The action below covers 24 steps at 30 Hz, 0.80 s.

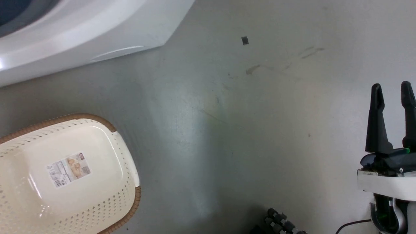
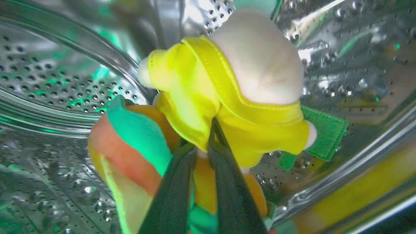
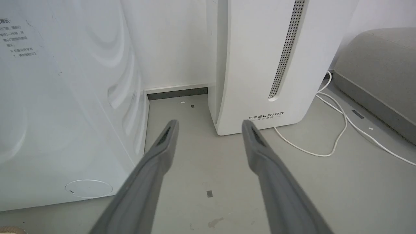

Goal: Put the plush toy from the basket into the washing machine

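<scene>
Beyond the right gripper [image 3: 210, 123], a white FEELBIRD appliance [image 3: 260, 65] stands on grey floor [image 3: 208, 162] against a white wall [image 3: 169, 42]. Right of the gripper, 1 white cable [image 3: 338, 130] trails beside a grey cushion [image 3: 377, 74].

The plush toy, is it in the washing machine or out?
In: the plush toy hangs inside the steel drum, pinched by the fingers of the left gripper.

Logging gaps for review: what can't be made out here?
- Head view: washing machine opening, cut off top-left.
- Head view: left end of the basket, past the edge.
- Left wrist view: whether the plush toy touches the drum, hidden by the toy and left pincer.
</scene>
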Motion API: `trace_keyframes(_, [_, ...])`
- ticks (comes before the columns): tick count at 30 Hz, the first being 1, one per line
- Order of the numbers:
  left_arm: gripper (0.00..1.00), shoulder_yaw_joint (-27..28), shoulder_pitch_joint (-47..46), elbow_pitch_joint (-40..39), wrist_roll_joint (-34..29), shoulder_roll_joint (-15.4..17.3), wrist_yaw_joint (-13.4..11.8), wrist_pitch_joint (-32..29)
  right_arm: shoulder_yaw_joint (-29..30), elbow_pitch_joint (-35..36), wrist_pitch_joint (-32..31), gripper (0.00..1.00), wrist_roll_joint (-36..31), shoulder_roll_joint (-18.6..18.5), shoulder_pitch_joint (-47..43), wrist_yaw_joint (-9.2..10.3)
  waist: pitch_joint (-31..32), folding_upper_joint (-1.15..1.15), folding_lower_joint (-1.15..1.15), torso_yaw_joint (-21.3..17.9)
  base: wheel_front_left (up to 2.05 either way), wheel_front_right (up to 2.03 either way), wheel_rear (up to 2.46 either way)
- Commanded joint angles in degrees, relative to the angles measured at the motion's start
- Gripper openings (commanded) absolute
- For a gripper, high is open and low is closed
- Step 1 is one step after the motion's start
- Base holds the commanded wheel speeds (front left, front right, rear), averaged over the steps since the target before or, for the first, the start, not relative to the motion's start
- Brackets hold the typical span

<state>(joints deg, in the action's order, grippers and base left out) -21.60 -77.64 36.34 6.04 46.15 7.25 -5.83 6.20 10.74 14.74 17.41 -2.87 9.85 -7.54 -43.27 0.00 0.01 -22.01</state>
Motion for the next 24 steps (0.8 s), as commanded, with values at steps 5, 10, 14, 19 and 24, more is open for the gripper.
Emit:
trace_keyframes(5, [0.0,-6.4,-2.8,5.7,1.8,1.2,0.2,0.3,-0.3,0.2,0.3,1.0,0.6,0.0,1.0,0.05,-1.9,0.0,-0.01,-1.0,0.0,0.0,0.0])
trace_keyframes(10, [0.0,-11.6,-3.5,8.8,4.8,1.6,0.2,0.7,-0.4,0.3,0.3,1.0,0.7,0.0,1.4,0.05,-2.5,0.0,-0.01,-0.6,0.0,0.0,0.0])
trace_keyframes(14, [0.0,-16.6,-4.0,9.4,7.0,2.3,0.2,2.6,-0.3,0.4,0.3,1.0,0.5,0.0,1.5,0.05,-2.8,0.0,-0.01,-0.1,0.0,0.0,0.0])
trace_keyframes(19, [1.0,-19.7,-4.7,10.7,9.3,2.1,0.2,4.5,0.1,0.1,0.3,1.0,-0.2,0.0,1.8,0.05,-2.2,0.0,-0.01,0.7,0.0,0.0,0.0])
trace_keyframes(24, [1.0,-20.4,-3.6,14.3,11.1,-0.2,0.2,9.2,1.1,-0.9,0.3,1.0,-1.4,0.0,2.3,0.05,1.6,0.0,-0.01,2.3,0.0,0.0,0.0])
